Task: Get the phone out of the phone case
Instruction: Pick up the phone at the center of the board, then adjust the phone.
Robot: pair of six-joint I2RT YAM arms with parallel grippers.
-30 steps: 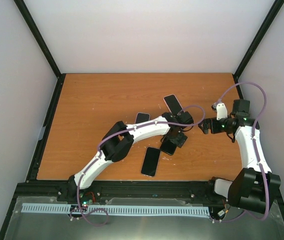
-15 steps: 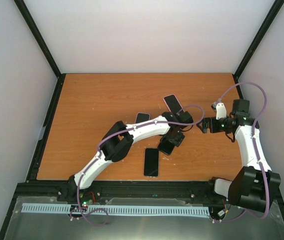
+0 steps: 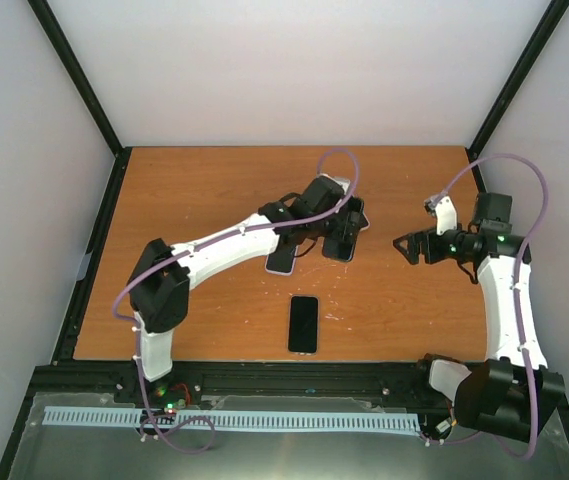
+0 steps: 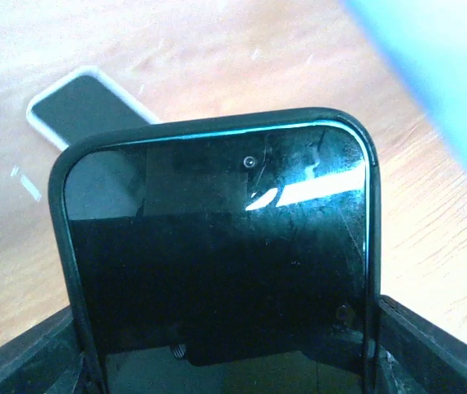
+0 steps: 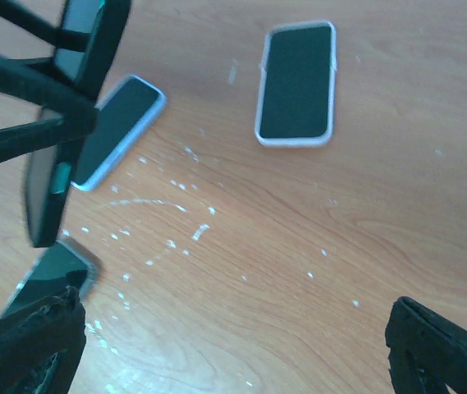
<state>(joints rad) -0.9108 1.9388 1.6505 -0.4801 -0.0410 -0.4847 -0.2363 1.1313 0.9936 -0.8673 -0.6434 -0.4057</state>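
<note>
a: where's the phone (image 4: 217, 271) & its black phone case (image 4: 217, 128)?
b: phone sits inside the case. left gripper (image 3: 342, 240) is clenched on both long edges and holds it up over the far-middle of the table (image 3: 194, 190), screen twd the wrist cam.
a: right gripper (image 3: 405, 247)?
b: released, fingers (image 5: 28, 345) spread wide. it hovers just right of the left one, touching nothing.
a: surface?
b: orange-brown wood grain w/ white flecks nr the middle. three other phones lie flat: a white-cased phone (image 3: 284, 257) just left of the held one, a near phone (image 3: 304, 322) alone by the near edge, and a third phone (image 3: 356, 208) partly hidden under the left gripper.
a: room?
b: pale walls (image 3: 294, 70) on three sides, black frame rails (image 3: 94, 250) along the table edges, and a white slotted strip (image 3: 234, 420) on grey metal by the arm bases.
</note>
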